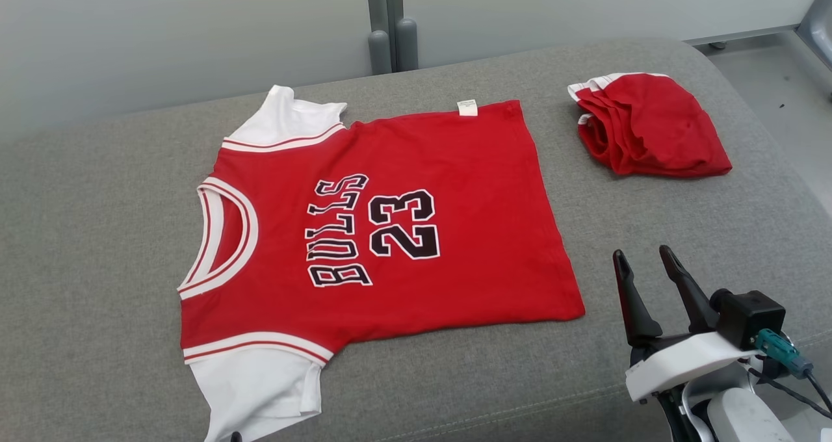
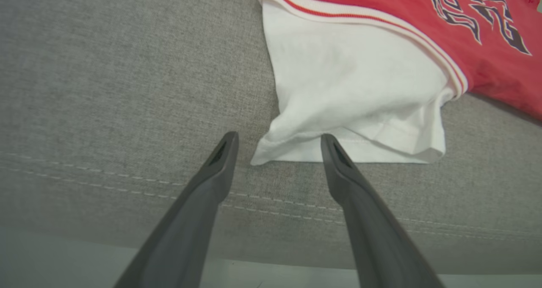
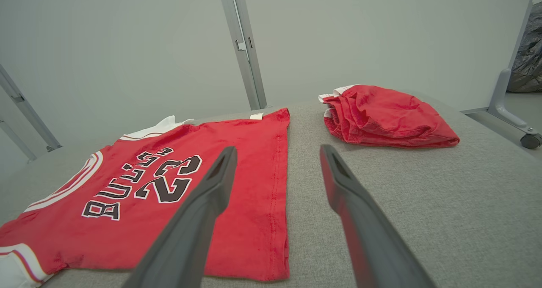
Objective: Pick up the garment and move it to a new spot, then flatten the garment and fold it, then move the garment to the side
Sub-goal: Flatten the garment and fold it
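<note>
My left claw (image 2: 279, 137) hangs spread at near sleeve (image 2: 355, 97) of jersey (image 1: 455, 169); shallow pinch may grab one layer, skewing fold.

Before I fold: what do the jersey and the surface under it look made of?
Jersey: soft matte knit, probably cotton; it lies limp with fine wrinkles, ribbed striped trim at the armholes. Surface: grey woven upholstery fabric, coarse flecked weave with a stitched seam near the edge; rounded edges suggest padding.
</note>
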Motion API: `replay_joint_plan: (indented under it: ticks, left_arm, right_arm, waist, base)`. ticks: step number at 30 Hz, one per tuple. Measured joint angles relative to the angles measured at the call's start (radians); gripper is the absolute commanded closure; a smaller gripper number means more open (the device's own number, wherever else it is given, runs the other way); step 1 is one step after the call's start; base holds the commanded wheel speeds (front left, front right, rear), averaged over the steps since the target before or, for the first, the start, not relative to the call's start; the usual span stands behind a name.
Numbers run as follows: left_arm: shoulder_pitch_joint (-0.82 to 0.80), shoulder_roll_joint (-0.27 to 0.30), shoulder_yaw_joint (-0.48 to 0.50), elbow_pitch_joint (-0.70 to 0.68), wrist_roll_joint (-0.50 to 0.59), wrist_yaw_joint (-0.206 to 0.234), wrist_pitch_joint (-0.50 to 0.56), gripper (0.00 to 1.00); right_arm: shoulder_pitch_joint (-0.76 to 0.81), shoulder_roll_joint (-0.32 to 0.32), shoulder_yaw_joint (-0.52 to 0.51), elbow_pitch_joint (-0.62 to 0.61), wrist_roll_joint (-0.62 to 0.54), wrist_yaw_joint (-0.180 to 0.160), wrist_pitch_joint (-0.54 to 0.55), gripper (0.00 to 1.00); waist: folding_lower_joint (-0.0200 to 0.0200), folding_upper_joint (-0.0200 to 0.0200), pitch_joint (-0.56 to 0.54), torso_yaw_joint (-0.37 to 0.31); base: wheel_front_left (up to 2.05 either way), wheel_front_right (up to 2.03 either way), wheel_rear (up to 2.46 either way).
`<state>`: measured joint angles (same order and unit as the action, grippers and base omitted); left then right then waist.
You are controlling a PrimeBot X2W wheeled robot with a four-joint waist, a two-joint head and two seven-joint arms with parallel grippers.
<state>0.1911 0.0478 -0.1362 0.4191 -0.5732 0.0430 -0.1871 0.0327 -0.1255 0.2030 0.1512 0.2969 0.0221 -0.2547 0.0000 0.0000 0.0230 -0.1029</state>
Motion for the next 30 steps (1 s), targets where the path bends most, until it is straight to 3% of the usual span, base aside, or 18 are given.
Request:
replay_joint_plan:
  ticks: [5,6,7,13,21,30]
  left_arm:
    - [-0.018,0.0,0.001,0.022,-0.011,-0.009,-0.009,0.84]
    - [-0.022,0.0,0.0,0.028,-0.013,-0.018,-0.013,0.96]
    - [-0.024,-0.001,0.0,0.031,-0.013,-0.021,-0.014,1.0]
    - [-0.033,-0.001,-0.005,0.037,-0.022,-0.045,-0.025,1.0]
    - [-0.072,-0.001,-0.001,-0.031,-0.159,-0.088,-0.035,1.0]
    - [-0.101,-0.002,-0.022,-0.093,-0.145,-0.096,-0.044,1.0]
  right_arm:
    - [0.0,0.003,-0.008,0.005,-0.001,0.004,0.0,0.0]
    - [0.0,0.005,-0.008,0.012,-0.001,0.004,0.0,0.0]
    - [0.0,0.006,-0.008,0.017,-0.001,0.005,0.0,0.0]
    - [0.008,0.013,-0.006,0.092,0.022,0.024,0.0,0.0]
    - [0.07,0.061,-0.041,0.202,0.167,0.041,0.019,0.0]
    - [0.021,0.08,-0.071,0.26,0.281,0.065,0.018,0.0]
  waist:
    - [0.0,0.0,0.006,-0.003]
    - [0.0,0.0,0.008,-0.003]
    - [0.0,0.0,0.009,-0.003]
    - [0.0,0.0,0.014,0.002]
    - [0.0,0.0,0.03,0.015]
    - [0.0,0.0,0.053,0.032]
  base:
    - [0.0,0.0,0.0]
    - [0.0,0.0,0.0]
    - [0.0,0.0,0.0]
    - [0.0,0.0,0.0]
    - [0.0,0.0,0.0]
    - [0.0,0.0,0.0]
